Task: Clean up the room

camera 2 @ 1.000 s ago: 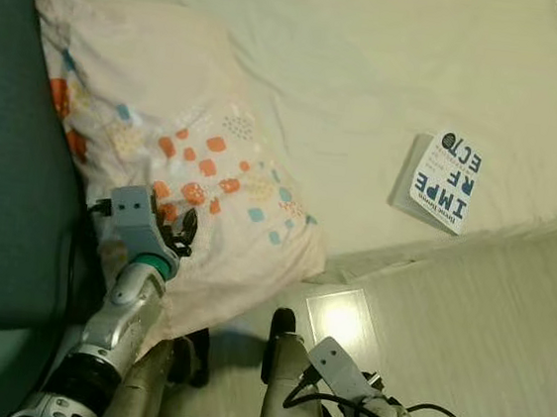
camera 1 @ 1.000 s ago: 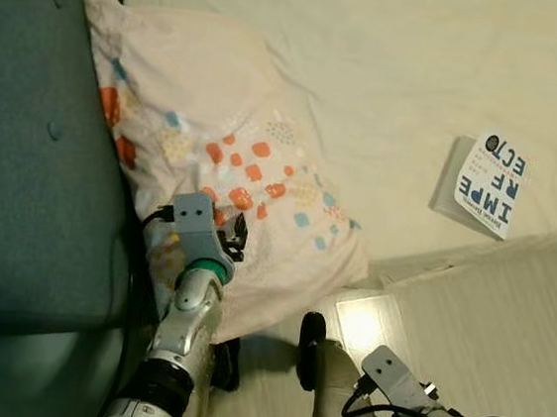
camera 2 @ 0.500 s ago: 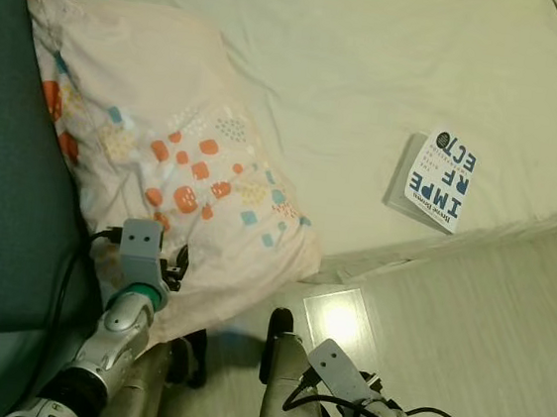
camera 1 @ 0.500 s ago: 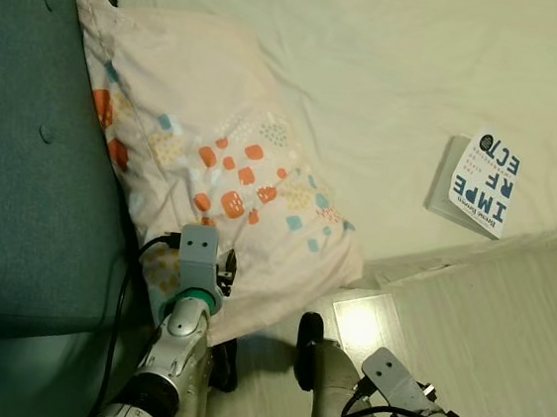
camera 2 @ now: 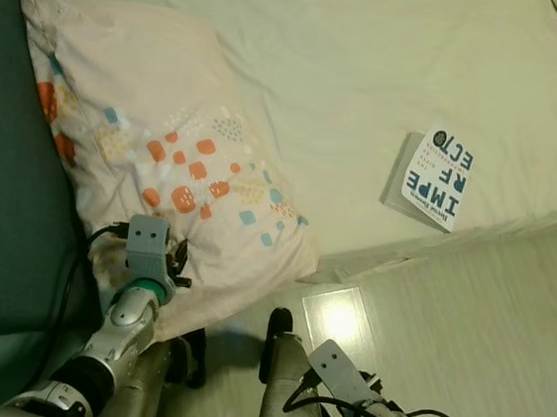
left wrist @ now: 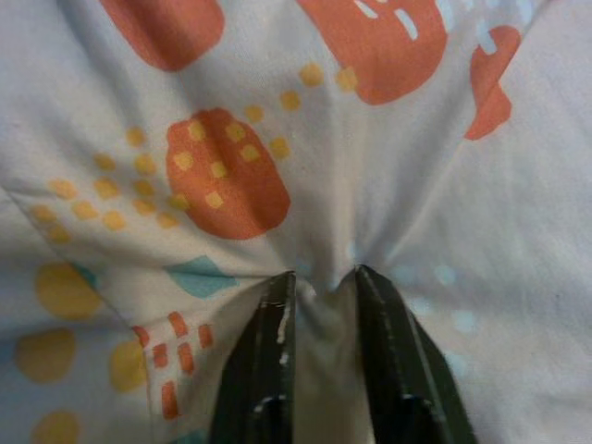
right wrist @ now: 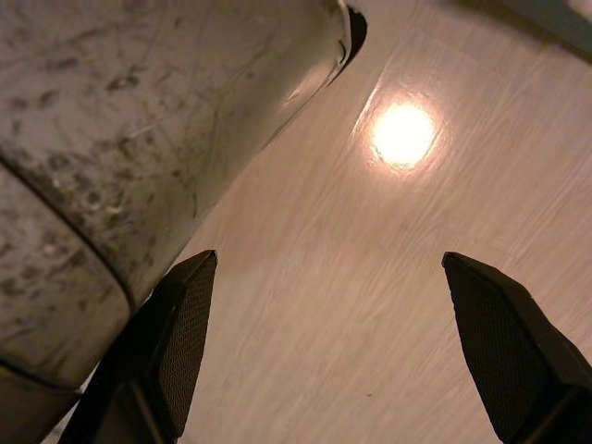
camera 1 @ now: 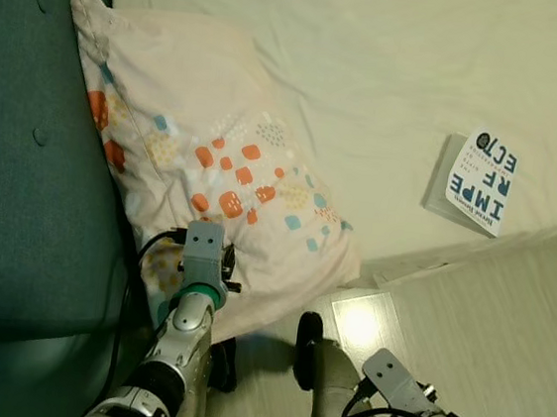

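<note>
Cream-sheeted bed (camera 1: pixel 390 91) takes up most of the rm, w/ a dark teal upholstered headboard (camera 1: pixel 21 191) along the robot's left and pale wood-look floor (camera 1: pixel 504 342) below, a bright lamp glare on it; a big pale-pink pillow w/ orange, teal & yellow patches (camera 1: pixel 205 151) lies at the bed's near-left corner, leaning against the headboard, its lower corner hanging over the mattress edge; a white paperback book w/ dark-blue lettering (camera 1: pixel 479 180) lies flat on the sheet well apart to the right, near the bed edge; cover reads upside down "IMPE / RF / ECT", smaller print too tiny to read; left gripper (left wrist: pixel 319 282) is at the pillow's lower edge, its two black fingers (left wrist: pixel 264 361) pressed close together, pinching a puckered fold of the pillow fabric; right gripper (right wrist: pixel 338 342) hangs low by the robot's leg over the floor, fingers spread wide, nothing betw. them.
</note>
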